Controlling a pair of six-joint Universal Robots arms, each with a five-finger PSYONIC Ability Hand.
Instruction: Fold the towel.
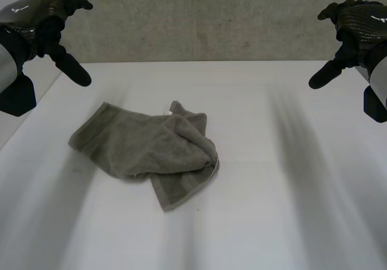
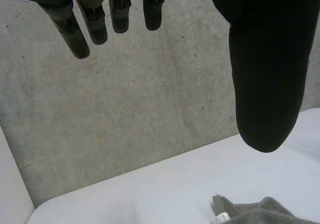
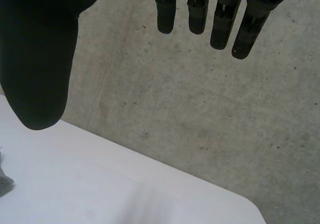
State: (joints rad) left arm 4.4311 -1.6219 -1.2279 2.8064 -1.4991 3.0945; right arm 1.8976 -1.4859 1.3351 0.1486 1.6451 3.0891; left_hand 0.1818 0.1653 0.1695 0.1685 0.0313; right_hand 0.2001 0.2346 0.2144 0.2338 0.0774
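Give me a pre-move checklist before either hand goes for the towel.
1. Left hand open, holding nothing: ok.
2. Right hand open, holding nothing: ok.
3. Both hands clear of the grey towel: ok.
4. Towel spread flat: not ok, it lies bunched and partly doubled over.
5. Towel wholly on the white table: ok.
6. All corners visible: cannot tell, some may be tucked under.

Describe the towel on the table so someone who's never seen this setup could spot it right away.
Start at the white table in front of the grey wall. Near its middle, a little toward the robot's left, lies the towel, rumpled and partly doubled over. It is the one dark, soft thing on the white top, with a small white tag at its far edge.
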